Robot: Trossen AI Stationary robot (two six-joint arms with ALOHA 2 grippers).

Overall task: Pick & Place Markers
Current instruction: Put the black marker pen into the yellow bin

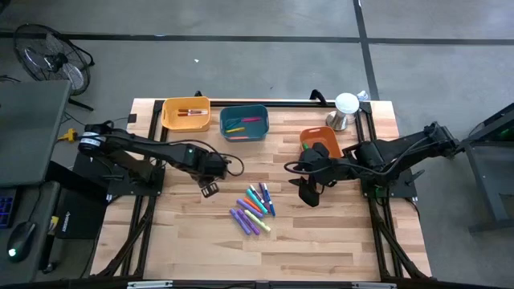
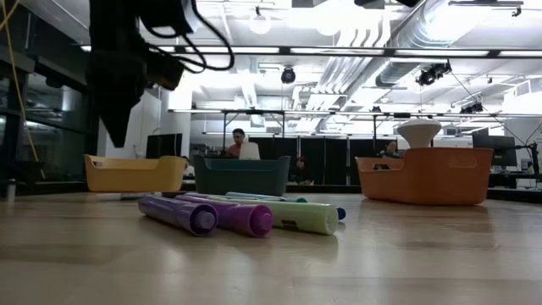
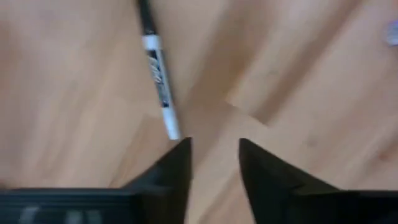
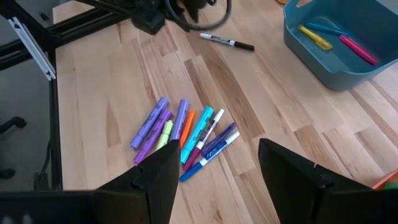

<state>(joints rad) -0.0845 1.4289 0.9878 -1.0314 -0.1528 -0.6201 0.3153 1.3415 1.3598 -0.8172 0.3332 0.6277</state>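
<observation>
A loose cluster of markers [image 1: 254, 210] in purple, orange, teal, blue and green lies flat on the wooden table [image 1: 337, 241]; the right wrist view shows the markers [image 4: 186, 132] too. One white marker with a black cap [image 3: 159, 81] lies apart on the wood, just beyond my left gripper [image 3: 214, 155]. That gripper is open, points down and has nothing between its fingers. It hovers left of the cluster [image 1: 210, 189]. My right gripper [image 4: 214, 177] is open and held above the table right of the cluster [image 1: 309, 193].
At the far edge stand a yellow bin [image 1: 186, 113] with markers in it, a teal bin [image 1: 243, 122] holding yellow, blue and pink markers, and an orange bin [image 1: 320, 141]. A white mushroom-shaped object [image 1: 345, 108] stands at the far right. Bare wood lies toward the near edge.
</observation>
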